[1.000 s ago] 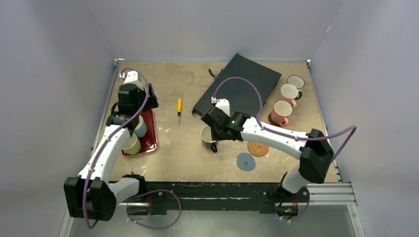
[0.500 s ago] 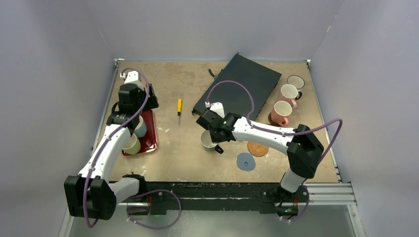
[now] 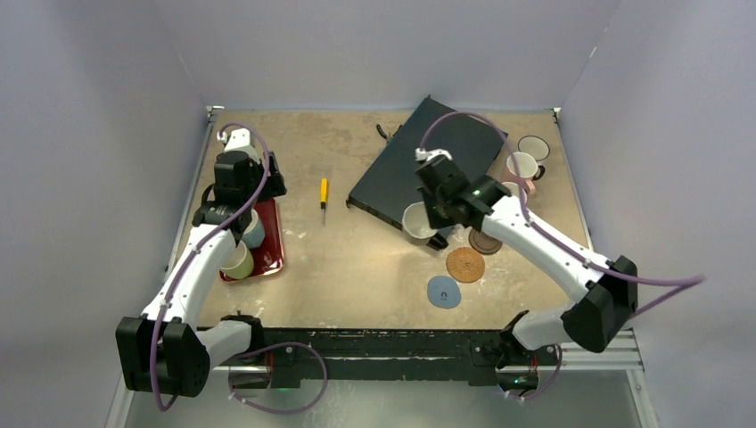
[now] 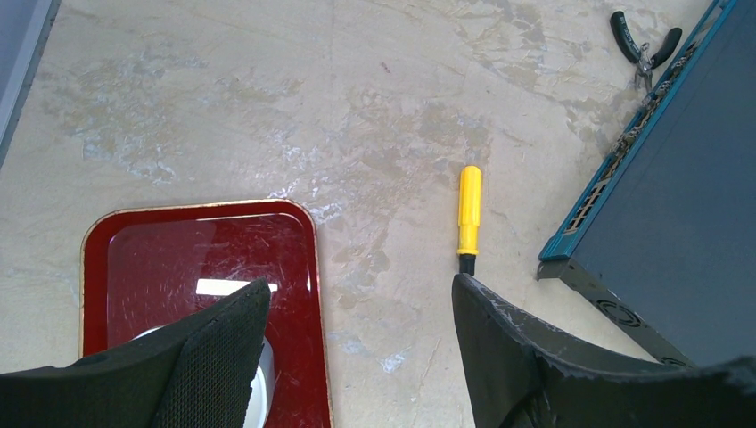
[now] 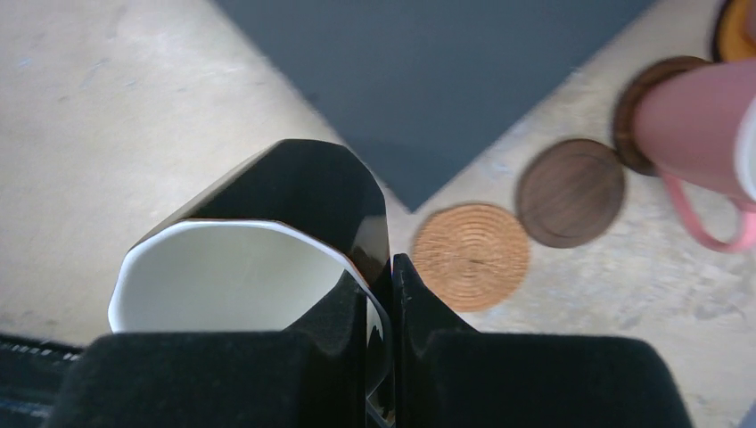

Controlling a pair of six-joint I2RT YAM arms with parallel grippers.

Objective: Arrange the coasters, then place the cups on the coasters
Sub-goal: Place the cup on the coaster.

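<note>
Notably glossy, faceted brown mug; nearby, spiral-ribbed cork coaster.

Fingers of the right gripper cover the near rim of the dark brown cup pinched between them. Up and right, the blurred pink cup runs off the frame. Under one finger of the left gripper, a pale cup is mostly hidden.

Odds and ends on a worn tan table
Dark red tray with a gold rim at the left edge; yellow-handled screwdriver lying near it on the right; large dark flat box set askew toward the back, black pliers just beside its left edge.
</note>
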